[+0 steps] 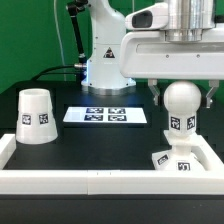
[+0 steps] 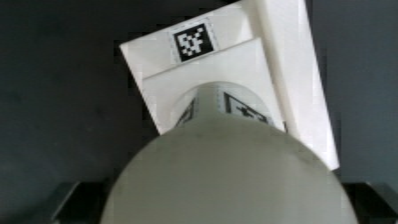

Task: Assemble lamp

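White plastic bulb (image 1: 181, 106), ball-shaped with a short neck, hangs upright between the two fingers (image 1: 160, 95) of the hand (image 1: 182, 98). The fingers press on opposite sides of the ball, so the hand is closed on the bulb. A square black-and-white tag on the neck faces the exterior camera. The bulb sits directly over the base (image 1: 177, 158), neck down; neither view shows whether the neck end touches the base top or stops just above it. Base: small, white, square, stepped, flat on the black desk (image 1: 100, 148), tags on its side and upper face. It sits in the corner at the exterior view's right, just beside the white rail (image 1: 90, 181) that borders the desk. Wrist view: the rounded ball fills the foreground. The base shows beyond it with one tag clear on its upper face, and the rail runs alongside. Dark finger parts show on either side of the ball. Shade (image 1: 36, 115): white, tapered, cup-like, standing wide end down on the desk at the exterior view's left, well apart from bulb and base, two tags on its wall. Marker board (image 1: 107, 115) lies flat on the desk between shade and base, farther back, with four tags visible. The white robot arm (image 1: 105, 55) stands behind the marker board.
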Available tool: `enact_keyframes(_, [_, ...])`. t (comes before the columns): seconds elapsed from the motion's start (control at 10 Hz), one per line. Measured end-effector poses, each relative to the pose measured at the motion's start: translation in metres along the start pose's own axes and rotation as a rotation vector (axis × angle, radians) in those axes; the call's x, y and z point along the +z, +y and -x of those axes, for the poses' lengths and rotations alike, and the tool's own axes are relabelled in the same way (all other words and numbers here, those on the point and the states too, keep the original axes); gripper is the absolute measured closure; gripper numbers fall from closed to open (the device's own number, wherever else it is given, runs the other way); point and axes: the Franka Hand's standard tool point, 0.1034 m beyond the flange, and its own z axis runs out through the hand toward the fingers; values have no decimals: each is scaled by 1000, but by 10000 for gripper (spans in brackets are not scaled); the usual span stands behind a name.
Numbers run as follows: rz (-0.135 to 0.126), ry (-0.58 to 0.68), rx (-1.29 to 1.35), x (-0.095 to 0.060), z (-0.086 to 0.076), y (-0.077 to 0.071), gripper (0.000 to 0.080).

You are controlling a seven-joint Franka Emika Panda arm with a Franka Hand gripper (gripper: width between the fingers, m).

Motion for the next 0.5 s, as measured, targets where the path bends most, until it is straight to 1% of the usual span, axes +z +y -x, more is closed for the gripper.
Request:
enact_keyframes(0.4, [-4, -18, 387, 1, 5, -5, 220])
enact_keyframes(0.5, [-4, -35, 537, 1, 7, -7, 220])
